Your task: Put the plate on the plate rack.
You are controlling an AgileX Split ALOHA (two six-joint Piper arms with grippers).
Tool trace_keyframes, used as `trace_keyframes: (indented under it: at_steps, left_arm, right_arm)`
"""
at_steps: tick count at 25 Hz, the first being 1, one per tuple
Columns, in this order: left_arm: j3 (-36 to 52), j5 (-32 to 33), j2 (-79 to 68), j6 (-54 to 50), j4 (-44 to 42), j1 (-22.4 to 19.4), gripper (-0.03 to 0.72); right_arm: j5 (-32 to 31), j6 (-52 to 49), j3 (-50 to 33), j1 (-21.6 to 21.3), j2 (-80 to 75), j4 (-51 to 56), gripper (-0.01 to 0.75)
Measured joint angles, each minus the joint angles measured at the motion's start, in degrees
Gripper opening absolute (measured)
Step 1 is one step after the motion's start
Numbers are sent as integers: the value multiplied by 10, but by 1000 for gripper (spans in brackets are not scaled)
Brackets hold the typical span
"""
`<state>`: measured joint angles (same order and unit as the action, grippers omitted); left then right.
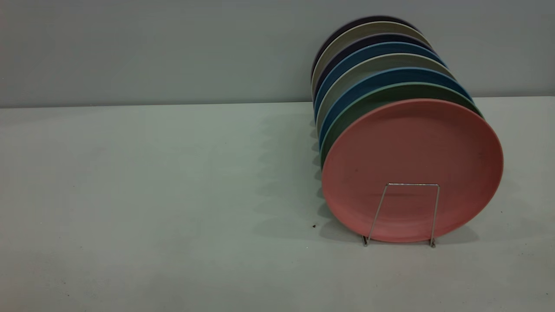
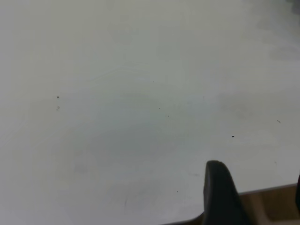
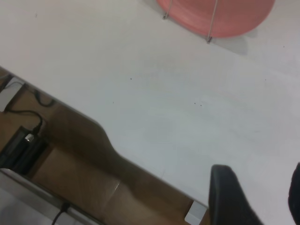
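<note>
Neither gripper is appearing in the exterior view; both are sitting back near the bench's edge, seen only through their own wrist cameras. The left gripper (image 2: 255, 197) is showing one dark finger (image 2: 220, 194) and a sliver of the other over bare bench (image 2: 117, 117), the jaws standing apart with nothing between them. The right gripper (image 3: 255, 197) is likewise showing a dark finger (image 3: 229, 197) and the edge of its partner, the jaws parted and empty, hanging above the bench's near edge with a cable (image 3: 23, 117) lying below it. From the right gripper the plate (image 1: 412, 169) is lying ahead across open bench, well apart; the right arm is judged the nearer one. The plate is already standing on edge at the front of the plate rack (image 1: 401, 214), face toward the exterior camera, tilted back against a teal-green plate (image 1: 347, 119) and the row of other plates (image 1: 368, 56) behind. The placing looks complete, with wide open bench on the left.
</note>
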<state>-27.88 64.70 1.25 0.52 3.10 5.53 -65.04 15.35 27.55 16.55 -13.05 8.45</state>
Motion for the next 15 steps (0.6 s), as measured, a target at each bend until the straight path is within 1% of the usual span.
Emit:
trace_keyframes:
  at_steps: [4, 6, 7, 11, 15]
  left_arm:
    - [0, 0, 0, 0, 0, 0, 416]
    - [0, 0, 0, -1, 0, 0, 416]
    - [0, 0, 0, -1, 0, 0, 416]
    - [0, 1, 0, -1, 0, 1, 416]
    - [0, 1, 0, -1, 0, 3, 416]
  right_arm:
    - [0, 0, 0, 0, 1, 0, 333]
    - [0, 0, 0, -9, 13, 1, 333]
    - [0, 0, 0, -27, 30, 1, 333]
    - [-4, 0, 0, -123, 125, 1, 333]
    - [-8, 0, 0, -193, 140, 1, 333]
